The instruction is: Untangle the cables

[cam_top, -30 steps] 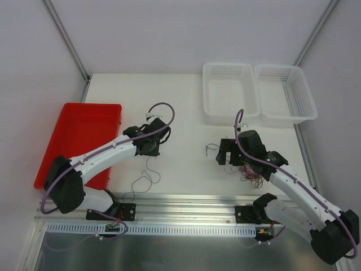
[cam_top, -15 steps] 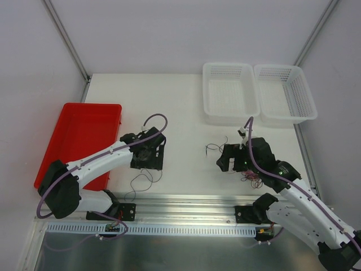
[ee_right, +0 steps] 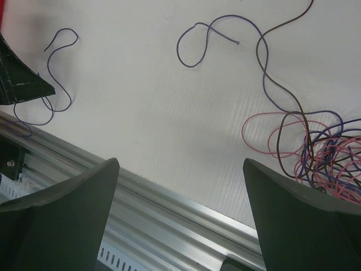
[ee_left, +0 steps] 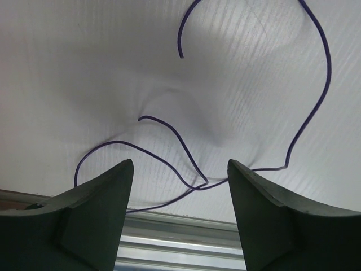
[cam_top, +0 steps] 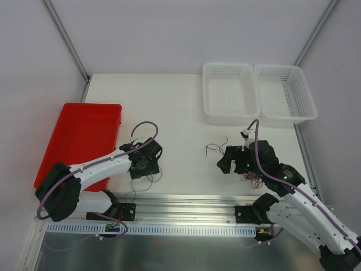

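A loose purple cable (cam_top: pixel 153 177) lies on the white table near the front edge, under my left gripper (cam_top: pixel 141 167). In the left wrist view the cable (ee_left: pixel 169 127) curls on the table, and its strands cross between the open jaws of my left gripper (ee_left: pixel 180 165) without being held. A tangle of pink-red, purple and dark brown cables (cam_top: pixel 251 178) lies by my right gripper (cam_top: pixel 230 162). In the right wrist view the tangle (ee_right: pixel 321 152) is at the right. A purple strand (ee_right: pixel 194 42) and a brown strand (ee_right: pixel 265 62) trail off it. My right gripper (ee_right: pixel 180 162) is open and empty.
A red tray (cam_top: pixel 79 121) stands at the left. Two white mesh baskets (cam_top: pixel 228 90) (cam_top: pixel 285 93) stand at the back right. An aluminium rail (cam_top: pixel 186 200) runs along the table's near edge. Thin loose strands (cam_top: pixel 214 148) lie left of the right gripper.
My left gripper has moved toward the near edge, down over the loose purple cable. My right gripper has shifted a little toward the near edge and stays open.
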You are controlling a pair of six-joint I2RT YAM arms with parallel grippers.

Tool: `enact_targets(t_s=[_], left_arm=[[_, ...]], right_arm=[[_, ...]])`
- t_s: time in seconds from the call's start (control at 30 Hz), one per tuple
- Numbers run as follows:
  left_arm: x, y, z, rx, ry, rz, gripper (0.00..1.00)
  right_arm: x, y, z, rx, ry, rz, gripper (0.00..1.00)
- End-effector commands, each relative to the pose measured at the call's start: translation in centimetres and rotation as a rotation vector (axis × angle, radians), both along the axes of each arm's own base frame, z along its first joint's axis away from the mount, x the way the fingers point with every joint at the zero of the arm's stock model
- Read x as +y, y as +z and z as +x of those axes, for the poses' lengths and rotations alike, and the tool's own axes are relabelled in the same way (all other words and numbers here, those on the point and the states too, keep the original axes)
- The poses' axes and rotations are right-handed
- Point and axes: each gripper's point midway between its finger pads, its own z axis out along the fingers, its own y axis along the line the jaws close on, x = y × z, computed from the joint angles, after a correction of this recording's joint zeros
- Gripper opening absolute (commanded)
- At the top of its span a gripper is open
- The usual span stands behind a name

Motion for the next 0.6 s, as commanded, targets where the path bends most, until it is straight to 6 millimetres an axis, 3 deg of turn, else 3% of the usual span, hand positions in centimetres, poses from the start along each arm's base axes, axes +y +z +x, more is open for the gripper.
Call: enact_targets(t_s=[0.0, 0.2, 0.23, 0.43, 0.57], left_arm=[[-0.6, -0.7, 0.6, -0.043, 0.084, -0.040, 0.68], [-0.8, -1.4, 0.7, -0.031, 0.094, -0.035, 0.46], [-1.0, -1.4, 0.7, -0.024, 0.085, -0.036, 0.35], [-1.2, -1.3, 0.8, -0.029, 0.069, -0.044, 0.02], [-1.9, 0.3, 1.3, -0.068, 0.021, -0.080, 0.00]], right_arm=[[-0.1, 0.0, -0.5, 0.010, -0.004, 0.016, 0.97], [-0.1, 0.2, -0.6, -0.005, -0.005, 0.031, 0.97], [-0.1, 0.3, -0.6, -0.008, -0.008, 0.034, 0.97], [-0.2, 0.6, -0.7, -0.016, -0.011, 0.047, 0.97], [-0.3, 0.6, -0.8, -0.017, -0.012, 0.049, 0.97]])
